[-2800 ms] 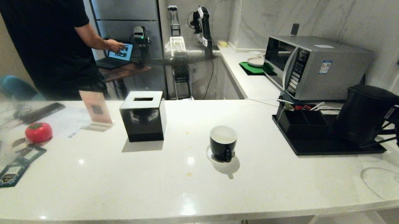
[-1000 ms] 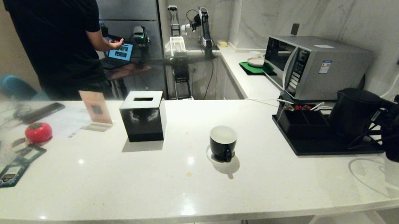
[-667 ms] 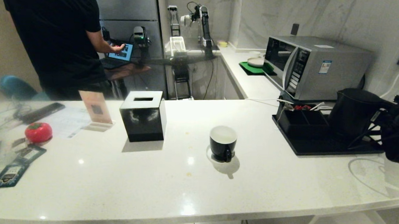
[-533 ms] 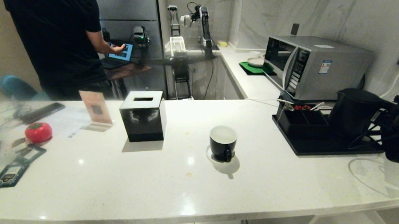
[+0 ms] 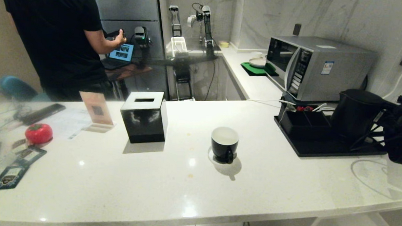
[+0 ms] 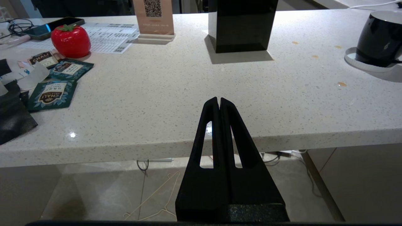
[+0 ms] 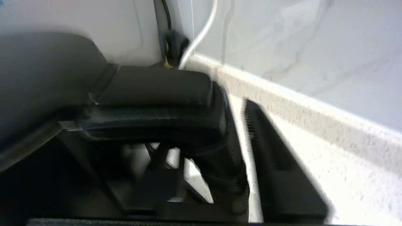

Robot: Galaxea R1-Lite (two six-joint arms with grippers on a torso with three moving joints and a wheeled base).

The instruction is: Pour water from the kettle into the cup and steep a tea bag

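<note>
The matte black kettle (image 5: pixel 355 113) stands upright on a black tray (image 5: pixel 321 150) at the counter's right end. My right gripper (image 5: pixel 378 129) reaches in from the right around its loop handle (image 7: pixel 157 91). The jaws are open, with a bright gap between the handle and one finger (image 7: pixel 276 163). The glossy black cup (image 5: pixel 224 143) sits mid-counter with its white interior showing; I cannot tell whether it holds water. Wrapped tea bags are in view on the left. My left gripper (image 6: pixel 220 99) is shut and empty, parked in front of the counter's front edge, with the cup (image 6: pixel 380 37) off to its side.
A black organizer box (image 5: pixel 304 126) shares the tray, with a microwave (image 5: pixel 318 67) behind it. A black tissue box (image 5: pixel 144 119), a card stand (image 5: pixel 96 110), a red tomato-shaped object (image 5: pixel 39 133) and teal packets (image 5: pixel 11 174) lie to the left. A person (image 5: pixel 51 35) stands beyond the counter.
The kettle has shifted slightly left and settled on the tray since the earliest frame. The right jaws have loosened off the handle. The person's hand has lifted from the laptop.
</note>
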